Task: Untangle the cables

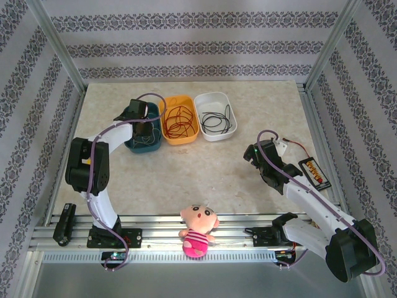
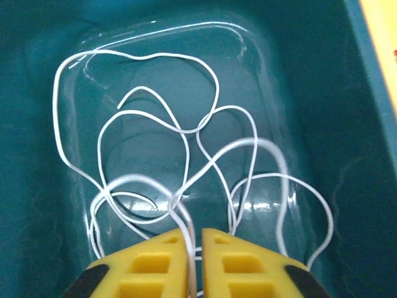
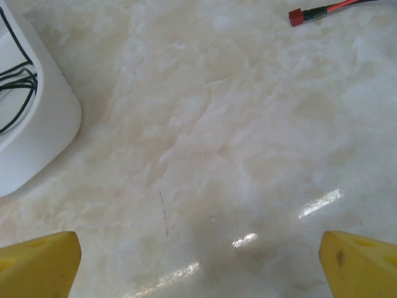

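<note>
My left gripper (image 2: 193, 248) sits low in the teal plastic bin (image 2: 347, 124), upper left of the overhead view. Its jaws stand a sliver apart around one strand of the thin white looping cable (image 2: 254, 143), and I cannot tell whether they bite. I'd spread fully, then lift straight up so no loop snags. My right gripper (image 3: 198, 273) hangs wide open over the marble-look tabletop (image 3: 205, 136).

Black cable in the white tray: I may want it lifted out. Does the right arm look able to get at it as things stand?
Probably yes. The right gripper hangs open over bare table beside the open-topped white tray, nothing standing between it and the black cable.
</note>
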